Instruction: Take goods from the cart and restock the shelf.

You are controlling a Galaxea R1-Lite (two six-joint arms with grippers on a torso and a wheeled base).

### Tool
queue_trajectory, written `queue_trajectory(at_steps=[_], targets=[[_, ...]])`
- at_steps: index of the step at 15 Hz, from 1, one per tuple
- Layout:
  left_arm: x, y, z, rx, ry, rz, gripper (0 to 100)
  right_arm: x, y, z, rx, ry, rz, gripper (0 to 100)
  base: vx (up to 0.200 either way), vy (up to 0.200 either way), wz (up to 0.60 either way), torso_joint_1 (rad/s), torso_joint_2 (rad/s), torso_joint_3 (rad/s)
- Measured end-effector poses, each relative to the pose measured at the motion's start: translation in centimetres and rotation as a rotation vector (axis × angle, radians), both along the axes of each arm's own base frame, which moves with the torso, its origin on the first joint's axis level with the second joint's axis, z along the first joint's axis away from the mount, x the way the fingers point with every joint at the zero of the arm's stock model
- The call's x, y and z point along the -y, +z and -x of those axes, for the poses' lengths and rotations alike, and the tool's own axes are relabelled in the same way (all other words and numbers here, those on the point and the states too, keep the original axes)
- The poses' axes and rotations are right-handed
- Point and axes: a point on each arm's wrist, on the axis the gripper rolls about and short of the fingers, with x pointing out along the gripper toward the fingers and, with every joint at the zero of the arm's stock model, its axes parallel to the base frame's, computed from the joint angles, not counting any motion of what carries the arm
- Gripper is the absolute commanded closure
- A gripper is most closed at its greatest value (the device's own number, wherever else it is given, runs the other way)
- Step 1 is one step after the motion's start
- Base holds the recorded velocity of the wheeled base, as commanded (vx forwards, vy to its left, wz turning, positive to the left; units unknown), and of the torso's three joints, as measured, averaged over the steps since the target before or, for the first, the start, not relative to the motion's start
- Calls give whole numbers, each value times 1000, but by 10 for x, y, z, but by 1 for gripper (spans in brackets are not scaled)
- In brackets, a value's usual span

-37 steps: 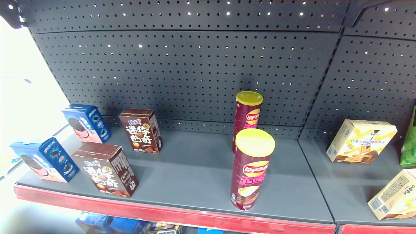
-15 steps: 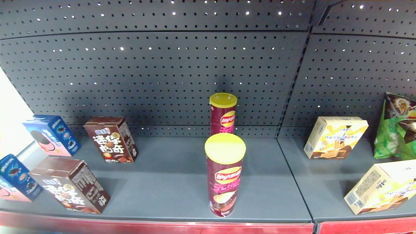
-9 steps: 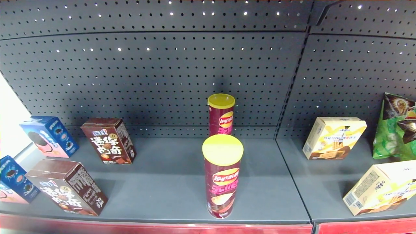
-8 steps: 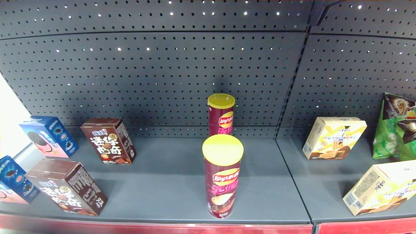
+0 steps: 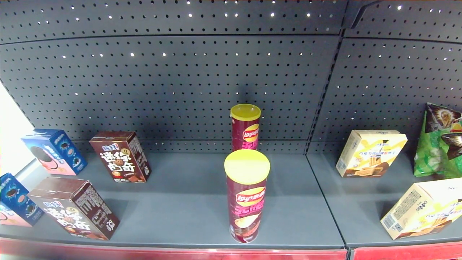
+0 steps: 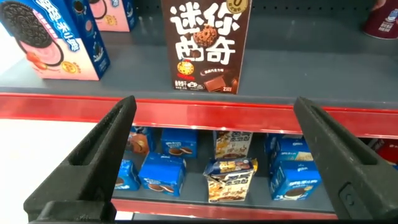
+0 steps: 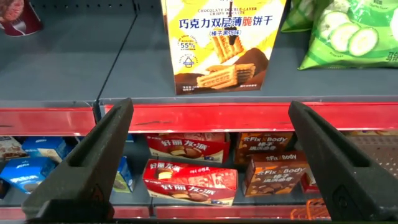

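Note:
The grey shelf (image 5: 187, 202) carries two maroon chip cans with yellow lids, one at the front (image 5: 247, 196) and one behind it (image 5: 246, 128). Brown cookie boxes (image 5: 121, 157) and blue cookie boxes (image 5: 54, 151) stand to their left. Yellow wafer boxes (image 5: 370, 153) and a green bag (image 5: 438, 144) sit on the right bay. My left gripper (image 6: 214, 106) is open and holds nothing, just in front of the red shelf edge (image 6: 205, 115), facing a brown cookie box (image 6: 206, 43). My right gripper (image 7: 211, 106) is open and holds nothing, facing a yellow wafer box (image 7: 221, 40).
A perforated dark back panel (image 5: 180, 79) closes the shelf behind. The lower shelf holds blue boxes and a crumpled pack (image 6: 230, 180) on the left side, red and brown boxes (image 7: 189, 177) on the right. Wide bare board lies between the brown boxes and the cans.
The head camera swung to the right early on, bringing the green bag into view, then stayed still. None of the goods on the shelf has moved.

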Motion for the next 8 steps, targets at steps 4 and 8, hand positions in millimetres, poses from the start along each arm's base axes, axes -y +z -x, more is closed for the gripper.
queue_trajectory(at_steps=[4, 8], targets=[[0, 0, 0, 0, 0, 0, 0, 0, 0, 0, 0, 1, 0, 0, 0, 0, 0, 0, 0, 0], [0, 0, 0, 0, 0, 0, 0, 0, 0, 0, 0, 0, 1, 0, 0, 0, 0, 0, 0, 0]])
